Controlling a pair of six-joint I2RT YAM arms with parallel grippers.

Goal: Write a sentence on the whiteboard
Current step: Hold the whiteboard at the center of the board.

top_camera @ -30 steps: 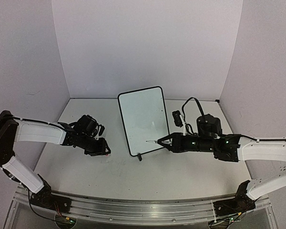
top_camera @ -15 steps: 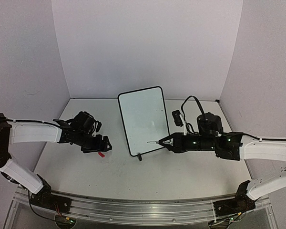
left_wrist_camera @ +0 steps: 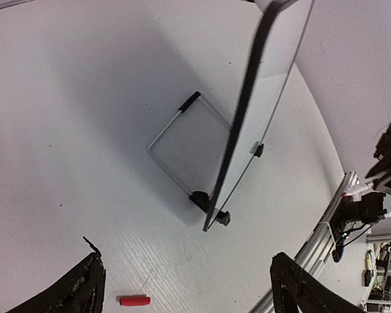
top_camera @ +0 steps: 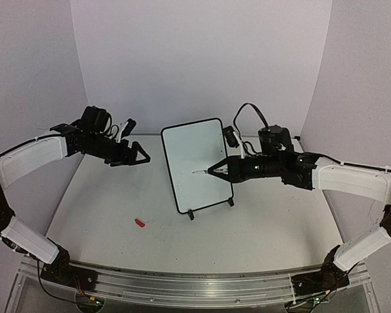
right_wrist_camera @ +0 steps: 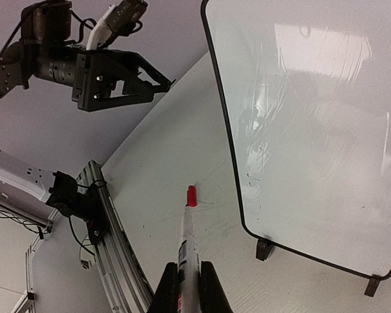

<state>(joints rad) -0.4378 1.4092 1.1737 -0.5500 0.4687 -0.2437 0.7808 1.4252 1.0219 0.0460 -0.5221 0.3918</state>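
Nearest me, a small red cap (top_camera: 140,222) lies loose on the tabletop (top_camera: 260,228), off the lower left corner of the board and clear of it. A second ago it was not there. The left arm sat low over that spot, and half a second ago the cap showed right beneath its fingers. Since then the left arm's fingers (left_wrist_camera: 78,290) have spread wide with nothing between them. The arm has also swung up and back, so they now hang in the air off the board's left edge, well apart from the cap. Beyond the cap the whiteboard (top_camera: 192,147) stands on its two black feet in the middle of the tabletop, leaning back, and it has not shifted. The right arm's fingers (right_wrist_camera: 168,290) are pressed together on the white barrel of a red-tipped marker (right_wrist_camera: 186,241). That arm has risen too. The tip, which was down by the board's lower edge, now points at the middle of its face. It is close to the surface, but I cannot tell whether it touches. The face carries only faint smudges and glare, and none of the sentence is on it yet. My reading is that the uncapping is finished, the cap has been dropped out of the way, and the pen is lined up for a first stroke. All the writing is still to do.
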